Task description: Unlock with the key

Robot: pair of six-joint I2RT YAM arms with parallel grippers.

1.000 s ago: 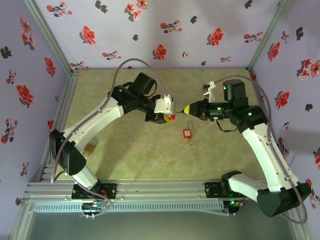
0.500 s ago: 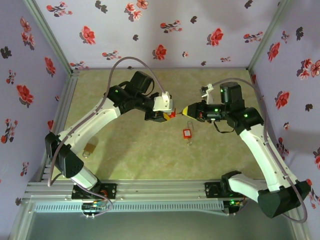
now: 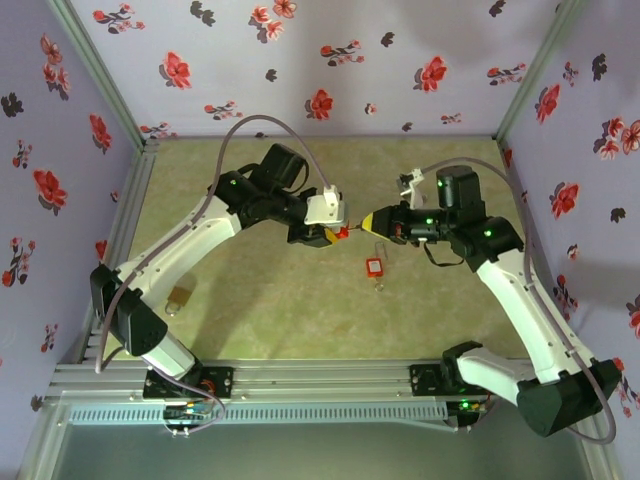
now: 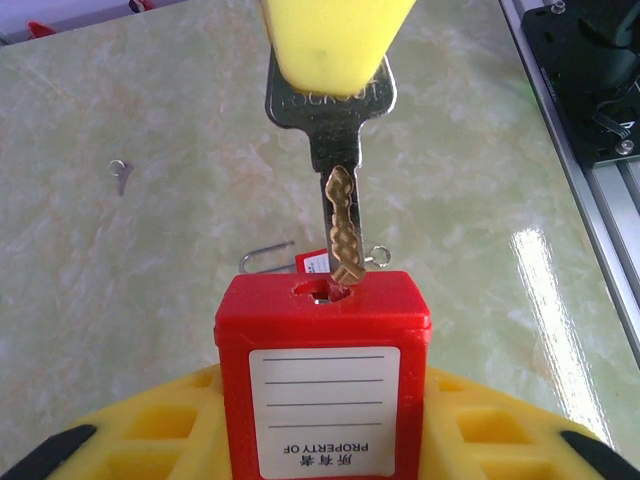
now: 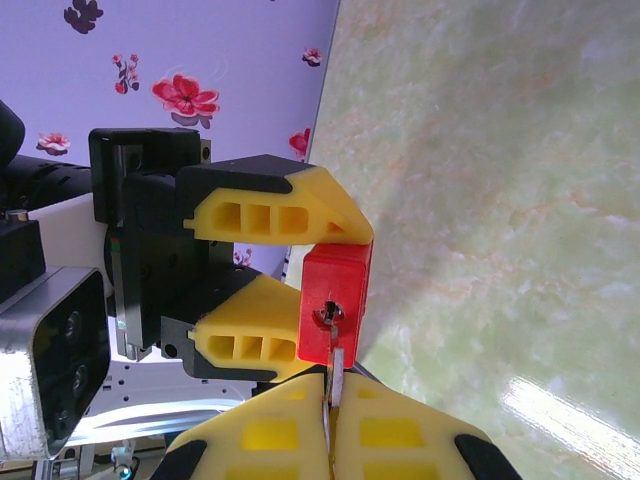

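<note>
My left gripper is shut on a red padlock with a white label, its keyhole face turned toward the right arm. My right gripper is shut on the silver head of the key. The key's brass blade points at the lock, and its tip sits at the mouth of the keyhole with most of the blade outside. In the right wrist view the padlock sits between the left arm's yellow fingers, and the key rises from my right gripper to the keyhole.
A second red padlock lies on the table just below the two grippers. A brass padlock lies at the near left. A small loose key rests on the green marbled table. Flowered walls enclose three sides.
Both arms have shifted slightly, the right gripper edging left toward the left gripper. The key tip stays at the padlock. Neither grip has changed.
</note>
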